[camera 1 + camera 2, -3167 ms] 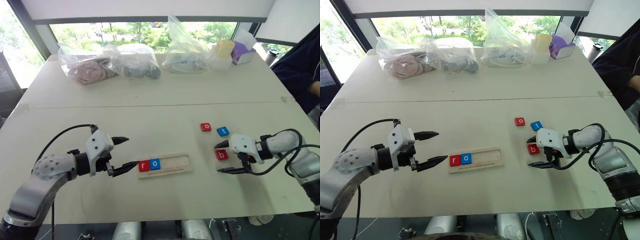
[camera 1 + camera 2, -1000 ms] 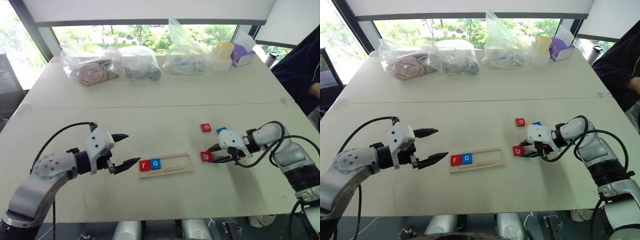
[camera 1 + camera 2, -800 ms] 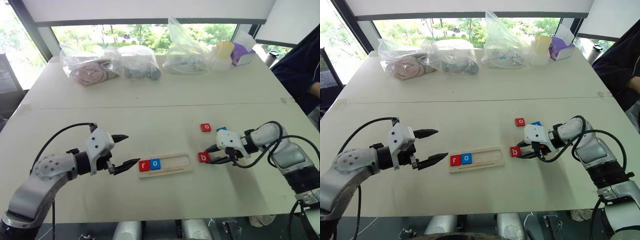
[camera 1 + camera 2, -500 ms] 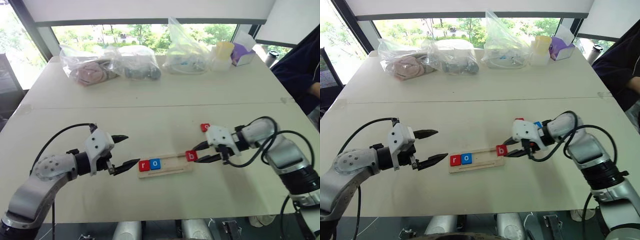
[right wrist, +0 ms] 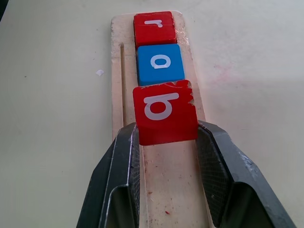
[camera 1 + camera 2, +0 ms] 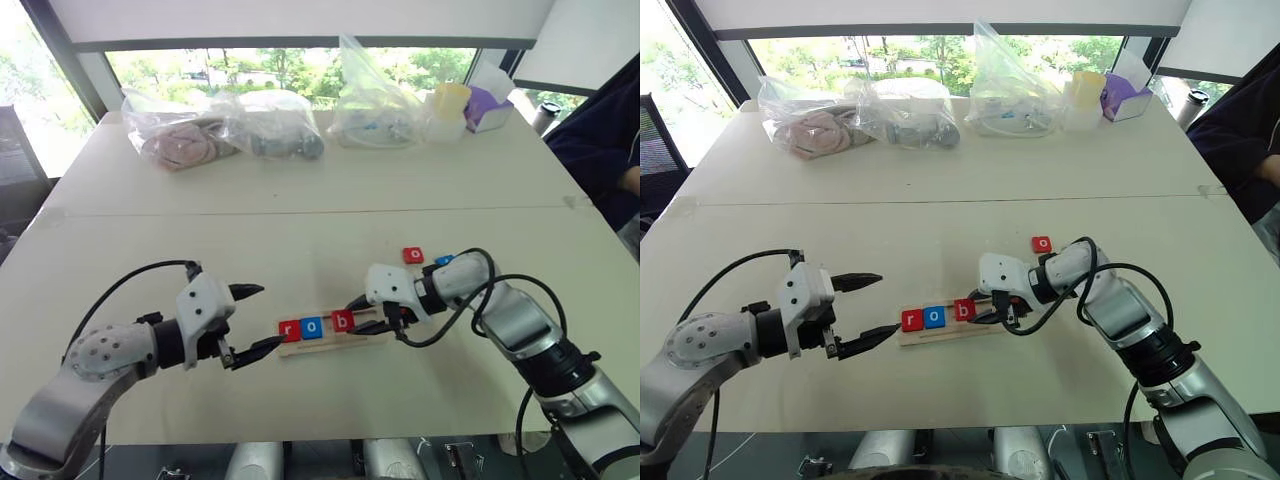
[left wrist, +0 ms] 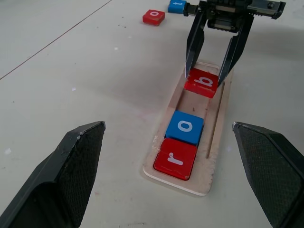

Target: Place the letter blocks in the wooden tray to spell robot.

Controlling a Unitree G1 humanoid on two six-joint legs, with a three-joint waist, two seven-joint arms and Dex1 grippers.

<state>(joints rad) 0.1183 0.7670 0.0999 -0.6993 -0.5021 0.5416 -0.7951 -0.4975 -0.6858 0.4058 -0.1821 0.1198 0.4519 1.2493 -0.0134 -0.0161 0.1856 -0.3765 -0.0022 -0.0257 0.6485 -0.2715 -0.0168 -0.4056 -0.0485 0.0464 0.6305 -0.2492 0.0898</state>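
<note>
Right wrist view: red b block (image 5: 165, 118) between end effector (image 5: 166, 142) fingers.

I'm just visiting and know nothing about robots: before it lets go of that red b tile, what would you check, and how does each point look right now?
1. Right gripper is shut on the red square b tile: ok.
2. Red r tile and blue o tile sit in order at one end of the long pale-wood tray: ok.
3. The b tile is over the slot, next to the blue o: ok.
4. The b tile lies flat on the slot floor: cannot tell.
5. Left gripper is open and holds nothing, beside the tray's end: ok.
6. Red o tile and blue t tile wait on the white table: ok.
</note>
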